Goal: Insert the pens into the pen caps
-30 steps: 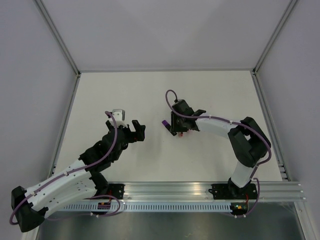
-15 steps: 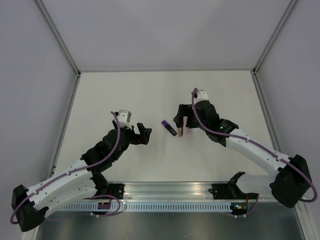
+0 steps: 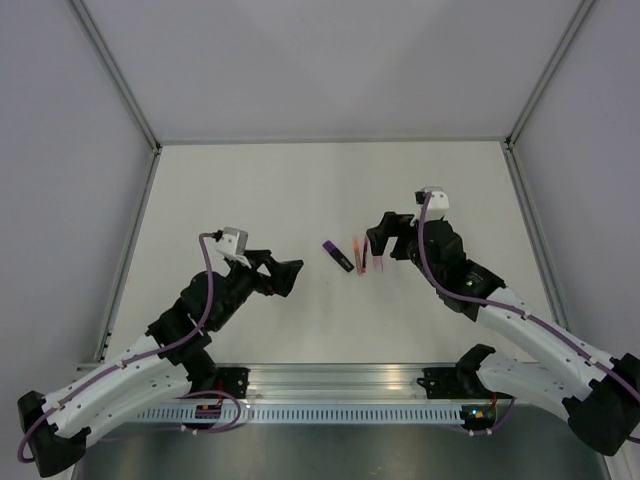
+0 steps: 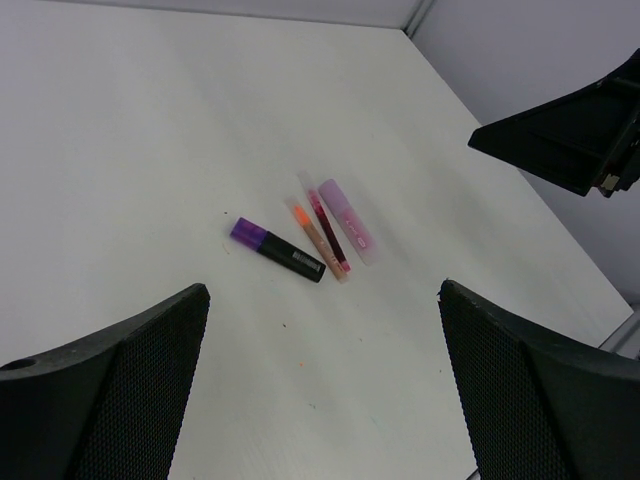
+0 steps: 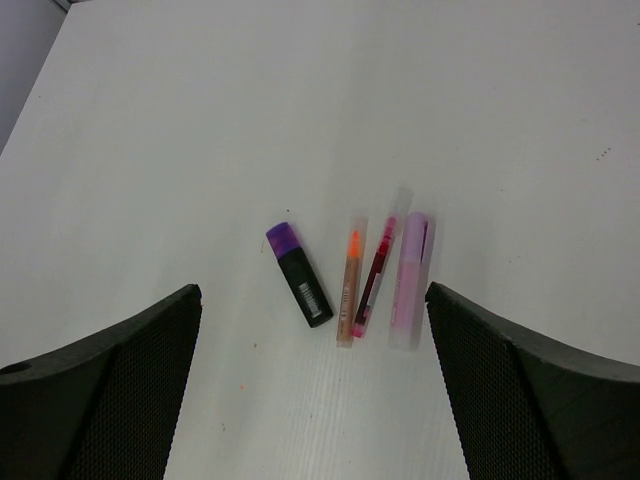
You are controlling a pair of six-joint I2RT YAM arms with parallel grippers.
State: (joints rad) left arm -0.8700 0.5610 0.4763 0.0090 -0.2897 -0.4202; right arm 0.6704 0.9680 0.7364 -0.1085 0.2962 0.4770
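The short dark marker with a purple end (image 5: 300,275) lies ahead of the right jaws, in the gap between them and nearer the left-hand one. To its right lie three more pieces, side by side and roughly parallel:
- a slim tan pen with an orange tip (image 5: 349,290)
- a slim pink-red pen (image 5: 375,280), just beside the tan pen
- a pale pink translucent stick (image 5: 410,280), closest to the right-hand jaw

The dark marker is tilted a little against the other three, with a narrow gap between it and the tan pen. I cannot tell from here whether any of the slim pieces touch.

From the left wrist I see the same group ahead of the left jaws and about midway between them. The dark marker (image 4: 277,249) is nearest to me, and the pink-red pen (image 4: 328,230) and the pale stick (image 4: 345,220) lie behind it.

From above, the row lies between the two sets of jaws on the white surface (image 3: 300,190), just beside the right jaws and farther from the left ones.

Both sets of jaws are spread wide with nothing between them. They are held over the surface, and none of the pieces touches them.
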